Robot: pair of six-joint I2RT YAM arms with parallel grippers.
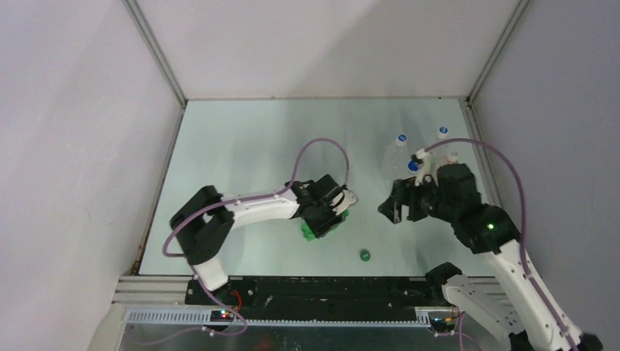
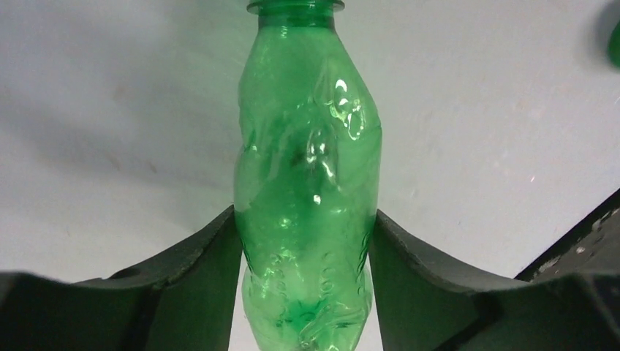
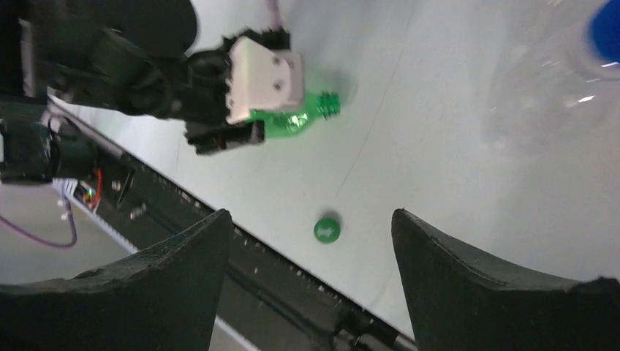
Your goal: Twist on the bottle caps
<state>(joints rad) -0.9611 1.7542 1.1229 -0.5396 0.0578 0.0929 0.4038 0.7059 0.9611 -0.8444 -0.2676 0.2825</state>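
The green cap point(image 3: 327, 229) lies loose on the desk point(image 1: 241, 146) near my edge, between both arms. My right claw point(image 1: 395, 207) hangs just past it, wide apart and empty. My left claw point(image 1: 327, 218) is clamped on the green bottle point(image 2: 307, 146), mouth pointing out.

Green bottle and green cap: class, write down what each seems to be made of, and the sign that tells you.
The green bottle looks like thin, glossy, see-through plastic: highlights glint on it and its wall is crumpled. The green cap is probably opaque plastic: solid colour, pale mark on top; finish too small to judge.
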